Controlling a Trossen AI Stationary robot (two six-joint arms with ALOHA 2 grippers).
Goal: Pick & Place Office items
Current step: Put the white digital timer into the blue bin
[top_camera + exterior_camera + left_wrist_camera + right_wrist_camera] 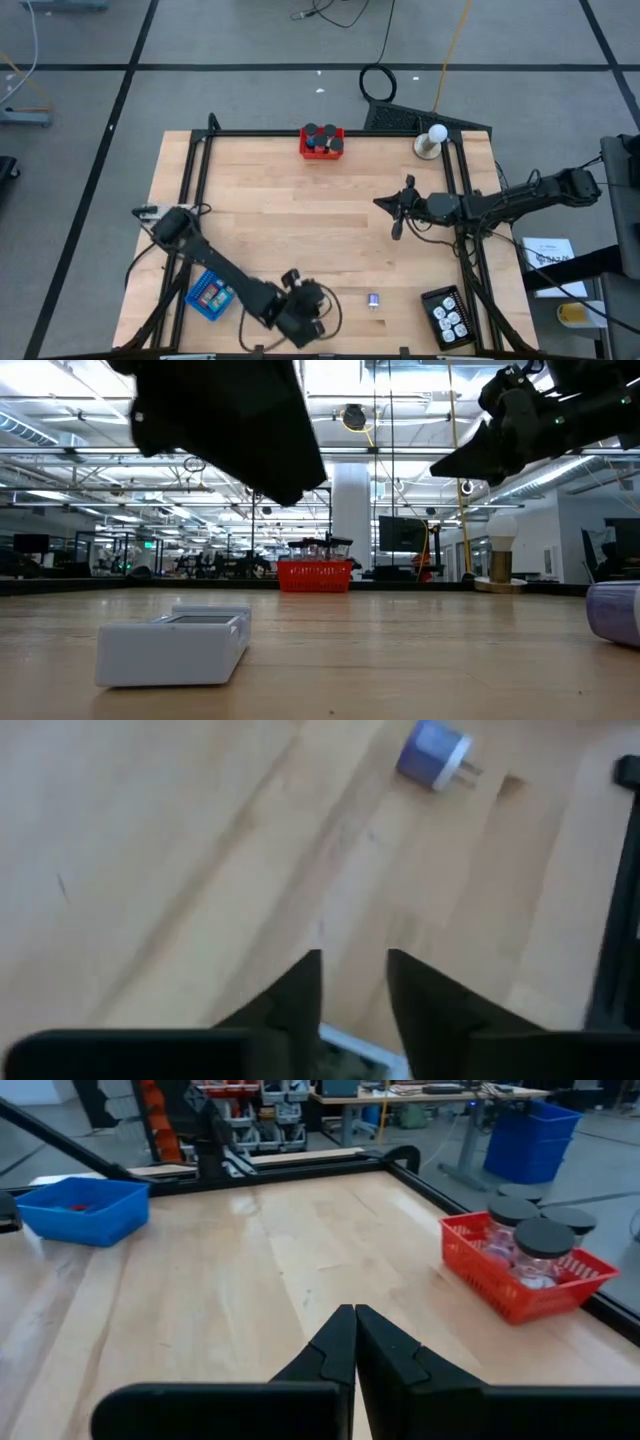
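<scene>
A white-labelled rectangle (175,645) lies flat on the wood near the table's near edge. My left gripper (318,312) hangs above it, raised clear, fingers open (355,990); a strip of the rectangle (345,1055) shows below them. In the high view the gripper hides it. A purple plug-like piece (373,300) lies on its side to the right of that gripper (435,755). My right gripper (385,205) hovers over the table's right middle, shut and empty (355,1340). Clear jars with black lids stand in the red tray (322,142).
The blue tray (210,295) sits at the near left with small pieces in it. The black tray (447,312) at the near right holds white-labelled pieces. A white ball on a round stand (432,140) is at the far right corner. Black rails frame the table.
</scene>
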